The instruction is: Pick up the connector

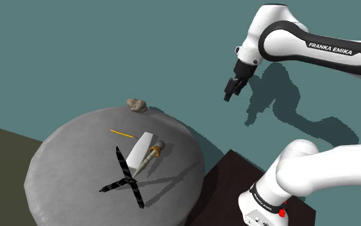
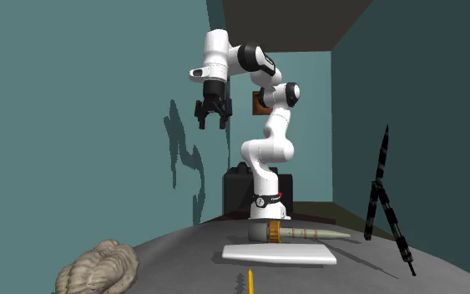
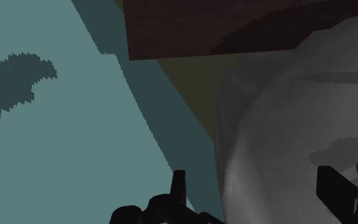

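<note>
Bringing the all-black two-finger gripper (image 1: 230, 93), fingers (image 3: 179, 188) standing apart, down from well above onto the slim grey-and-tan tapered connector (image 1: 151, 157) on the round grey table (image 1: 63, 186), straddling its shaft crosswise.

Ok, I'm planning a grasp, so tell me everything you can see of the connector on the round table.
The connector is a slim rod that tapers to a point. It has a greyish body, a tan ribbed collar and a wider dark grey head. It lies flat on the round grey table, right alongside the white slab; whether they touch cannot be told. Its thin end points toward the black crossed-leg stand. The gripper hangs open high above, well clear of it.
</note>
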Controlling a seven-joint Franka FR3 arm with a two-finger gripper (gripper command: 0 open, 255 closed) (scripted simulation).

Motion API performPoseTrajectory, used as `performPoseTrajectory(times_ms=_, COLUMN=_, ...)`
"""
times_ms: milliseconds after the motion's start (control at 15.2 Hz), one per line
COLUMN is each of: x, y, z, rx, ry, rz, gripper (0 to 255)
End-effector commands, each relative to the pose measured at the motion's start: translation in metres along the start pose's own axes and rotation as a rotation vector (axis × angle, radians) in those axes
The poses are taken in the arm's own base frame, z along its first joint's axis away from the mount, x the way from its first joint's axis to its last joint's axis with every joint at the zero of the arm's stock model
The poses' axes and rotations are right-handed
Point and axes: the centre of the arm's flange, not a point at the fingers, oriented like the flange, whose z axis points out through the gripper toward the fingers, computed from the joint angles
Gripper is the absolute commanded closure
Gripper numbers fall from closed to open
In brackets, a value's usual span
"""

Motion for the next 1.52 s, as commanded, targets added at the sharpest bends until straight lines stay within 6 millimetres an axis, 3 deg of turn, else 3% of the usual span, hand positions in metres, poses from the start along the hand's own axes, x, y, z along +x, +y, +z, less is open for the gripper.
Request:
performPoseTrajectory(times_ms=0, x=0.0, y=0.0, z=0.0, rx=0.0, ry=0.0, rz=0.0, gripper=0)
performPoseTrajectory(times_ms=726, x=0.018, y=-0.128, z=0.073, rx=-0.023, ry=-0.016, rz=0.256, gripper=0)
performPoseTrajectory(times_ms=1452, x=0.065, y=-0.245, z=0.149, rx=-0.046, ry=-0.033, rz=0.512, gripper=0)
